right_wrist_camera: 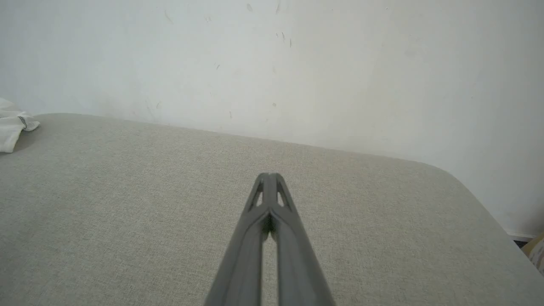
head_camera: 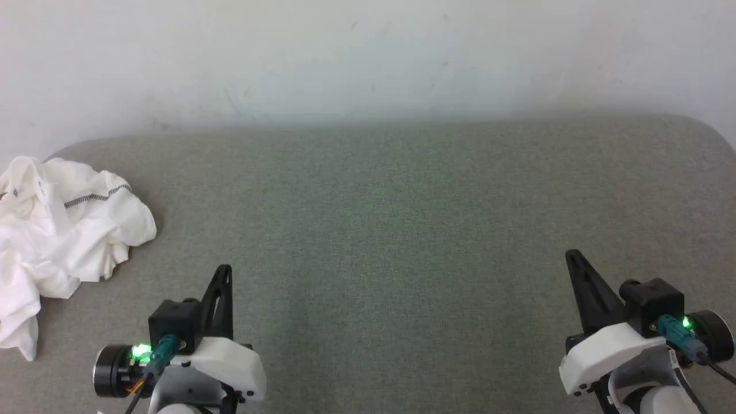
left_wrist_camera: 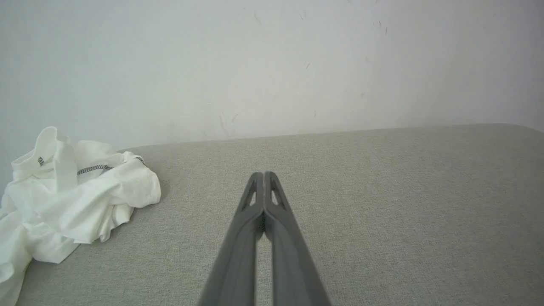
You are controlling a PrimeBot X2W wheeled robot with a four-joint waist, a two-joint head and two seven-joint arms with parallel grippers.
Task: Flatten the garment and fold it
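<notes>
The white garment [head_camera: 63, 236] lies crumpled in a heap at the far left of the grey padded surface, its dark zigzag stitching showing on top. The left wrist view has the garment [left_wrist_camera: 72, 204] at its left edge, and a corner of the garment [right_wrist_camera: 12, 125] peeks in at the right wrist view's left edge. My left gripper [head_camera: 225, 269] hovers well raised at the lower left, shut and empty, a short way right of the heap. Over at the lower right, my right gripper [head_camera: 570, 254] is shut too, holding nothing, far from the cloth. Both fingertip pairs touch in the wrist views [left_wrist_camera: 264, 174] [right_wrist_camera: 268, 175].
The grey fabric surface [head_camera: 391, 230] stretches wide between the arms, with rounded far corners. A pale wall [head_camera: 368, 57] stands right behind its back edge. A yellowish object [right_wrist_camera: 536, 250] sits beyond the surface's right end.
</notes>
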